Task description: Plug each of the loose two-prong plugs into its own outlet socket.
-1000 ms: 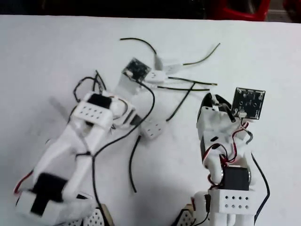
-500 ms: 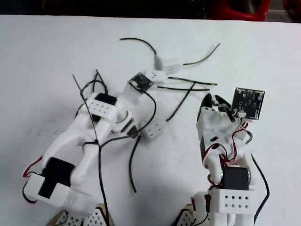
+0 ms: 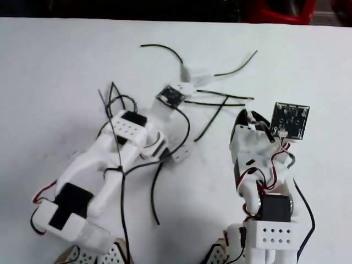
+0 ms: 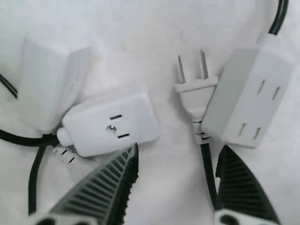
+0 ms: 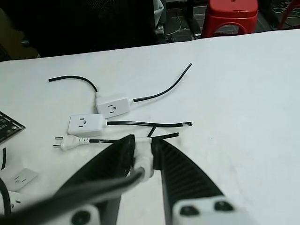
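While the left gripper (image 4: 180, 154) gapes wide, a two-prong plug (image 4: 194, 86) is seen just ahead.
Prongs are pointed away; a white connector (image 5: 144, 164) is pinched by the right gripper (image 5: 143, 143).

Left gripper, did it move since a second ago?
Yes. In the high view the left gripper has slid to the right, closer to the right arm, which stayed where it was.

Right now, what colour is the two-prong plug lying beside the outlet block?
White plug on a dark cord, best seen in the left wrist view.
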Controlling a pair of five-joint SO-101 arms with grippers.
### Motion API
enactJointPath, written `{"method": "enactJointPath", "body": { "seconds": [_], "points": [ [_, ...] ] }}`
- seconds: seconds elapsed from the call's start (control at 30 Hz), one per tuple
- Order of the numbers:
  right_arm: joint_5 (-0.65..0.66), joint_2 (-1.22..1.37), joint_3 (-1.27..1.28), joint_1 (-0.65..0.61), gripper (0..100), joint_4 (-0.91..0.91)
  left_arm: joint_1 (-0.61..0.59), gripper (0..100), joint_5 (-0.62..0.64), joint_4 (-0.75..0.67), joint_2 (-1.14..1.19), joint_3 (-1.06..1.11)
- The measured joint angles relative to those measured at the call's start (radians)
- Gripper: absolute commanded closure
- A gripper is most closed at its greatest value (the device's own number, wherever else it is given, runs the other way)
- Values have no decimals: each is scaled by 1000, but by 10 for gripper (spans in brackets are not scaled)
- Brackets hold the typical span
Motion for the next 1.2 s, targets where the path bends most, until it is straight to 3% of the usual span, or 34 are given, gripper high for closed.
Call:
{"method": "enactJointPath", "body": {
  "seconds": [0.23, 0.6, 0.77, 0.93, 1.2],
  "points": [
    [0, 0, 0, -2, 981, 0, 6, 871, 29, 89, 138, -155],
    [0, 0, 0, -2, 981, 0, 8, 872, 31, 350, 310, -417],
    [0, 0, 0, -2, 981, 0, 8, 852, 29, 400, 261, -388],
    [0, 0, 0, -2, 981, 0, 31, 762, 31, 404, 81, -267],
    [0, 0, 0, -2, 981, 0, 66, 733, 32, 224, 6, -20]
  ]
}}
